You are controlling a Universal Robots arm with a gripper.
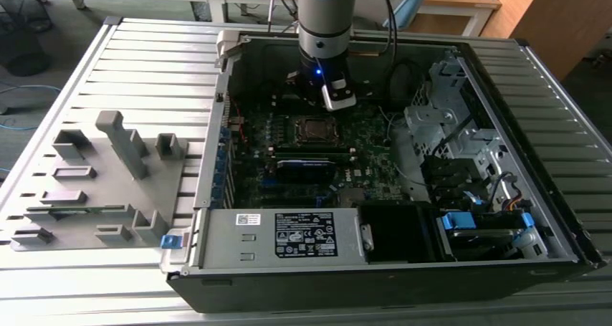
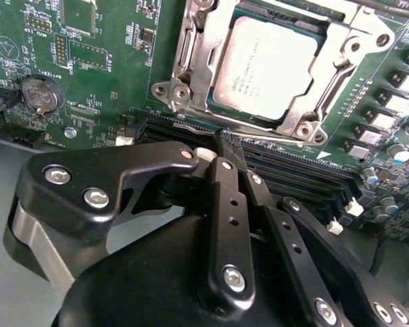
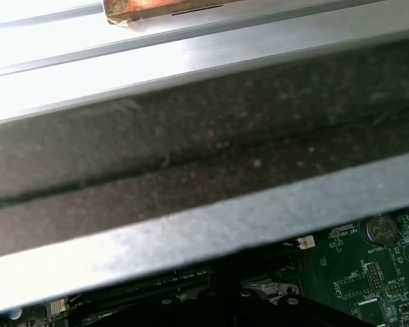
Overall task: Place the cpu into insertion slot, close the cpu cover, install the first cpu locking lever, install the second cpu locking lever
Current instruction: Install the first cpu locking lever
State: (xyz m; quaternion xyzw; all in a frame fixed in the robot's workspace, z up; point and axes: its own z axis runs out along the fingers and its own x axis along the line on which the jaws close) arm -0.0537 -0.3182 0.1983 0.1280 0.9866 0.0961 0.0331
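The cpu (image 2: 269, 68) lies flat in the insertion slot (image 1: 311, 129), its dull silver top showing. The cpu cover (image 2: 191, 61) is a silvery frame lying down around the chip. Thin metal levers run along the frame's sides; I cannot tell whether they are hooked. My gripper (image 2: 226, 144) hangs just beside the socket's edge, over the long black memory slots (image 2: 293, 167). Its black fingers (image 2: 225, 197) are shut together with nothing between them. In the exterior view the gripper (image 1: 327, 105) hovers just behind the socket inside the open computer case.
The case walls (image 3: 191, 225) ring the green motherboard (image 2: 95, 61). A power supply (image 1: 301, 233) sits at the near side and a drive cage (image 1: 445, 122) at the exterior view's right. A grey fixture block (image 1: 91, 186) lies outside at the exterior view's left.
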